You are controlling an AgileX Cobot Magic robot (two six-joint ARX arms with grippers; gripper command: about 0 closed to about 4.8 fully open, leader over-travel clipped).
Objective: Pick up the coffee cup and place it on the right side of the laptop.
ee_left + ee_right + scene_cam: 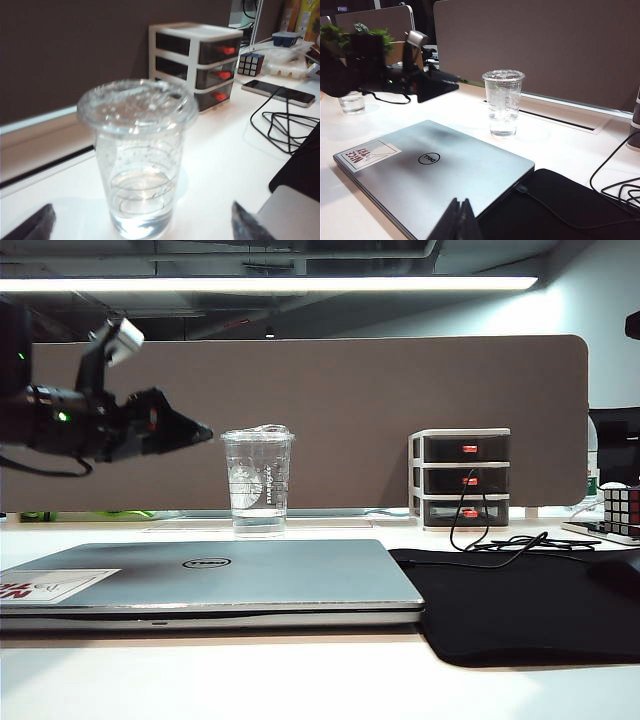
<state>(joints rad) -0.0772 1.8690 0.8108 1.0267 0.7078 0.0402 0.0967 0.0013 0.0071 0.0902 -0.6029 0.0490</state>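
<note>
Left gripper [200,432] level, wide — beside coffee cup [258,483]; right gripper [457,220] closed.

Coffee cup [258,483] stands upright on table [300,685], far side of laptop [215,578], clear of it. Mat [520,605] lies right of laptop, touching its edge. Drawer unit [460,477] far right, cable [500,540] before it. Left gripper [200,432] in air left of cup; right gripper [456,220] near, over laptop's edge
</note>
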